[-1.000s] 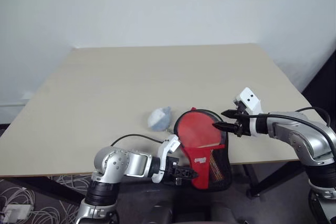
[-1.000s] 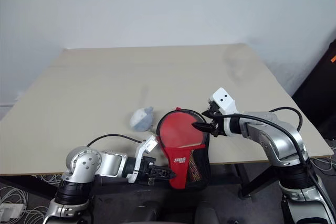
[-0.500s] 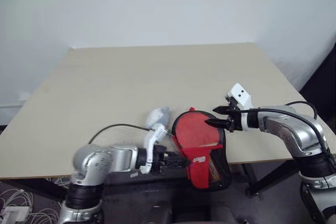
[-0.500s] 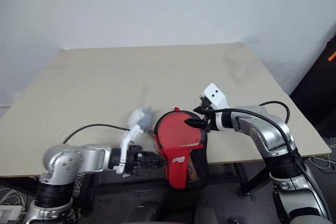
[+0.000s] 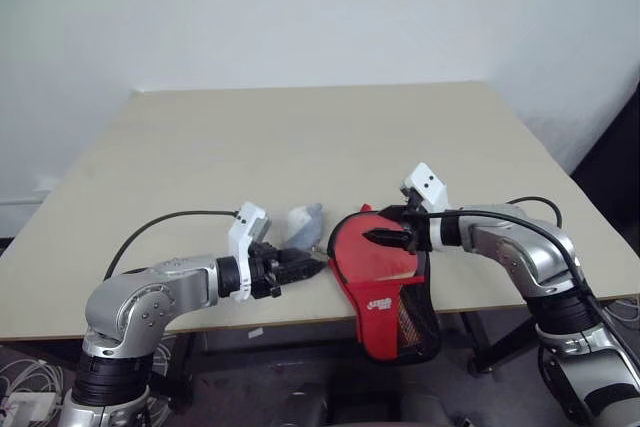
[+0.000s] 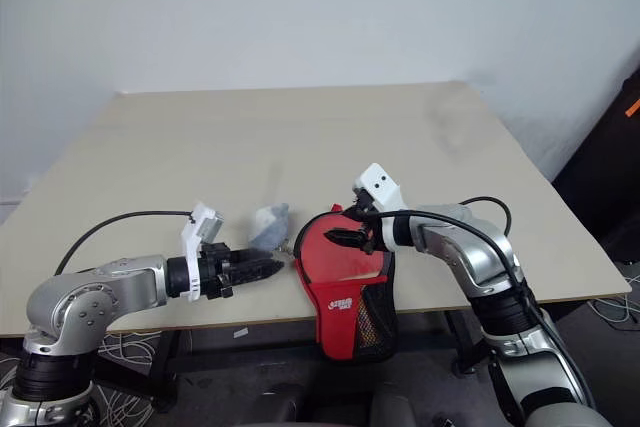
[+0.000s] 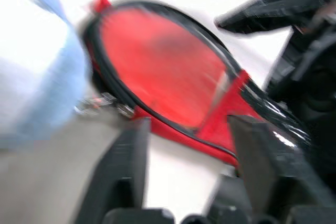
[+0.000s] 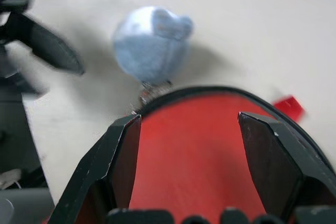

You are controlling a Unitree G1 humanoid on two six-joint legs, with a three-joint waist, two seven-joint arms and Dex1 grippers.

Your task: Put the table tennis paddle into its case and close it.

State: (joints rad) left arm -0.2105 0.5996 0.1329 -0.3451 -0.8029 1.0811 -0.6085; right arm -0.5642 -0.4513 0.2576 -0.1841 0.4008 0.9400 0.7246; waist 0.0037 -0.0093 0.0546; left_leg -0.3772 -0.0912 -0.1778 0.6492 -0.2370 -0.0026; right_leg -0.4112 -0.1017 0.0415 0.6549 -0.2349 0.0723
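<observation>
Case (image 5: 385, 277) hangs lengthwise over table (image 5: 300, 137) edge; right gripper (image 5: 383, 237), spread and empty, above it; left gripper (image 5: 305, 267), parted, empty, beside

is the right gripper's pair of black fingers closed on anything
No, the right gripper has its fingers spread apart over the red fabric case, gripping nothing.

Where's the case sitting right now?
In the left eye view the case lies at the table's near edge, its narrow mesh end hanging off, between the pale plush lump and the right tool.
</observation>
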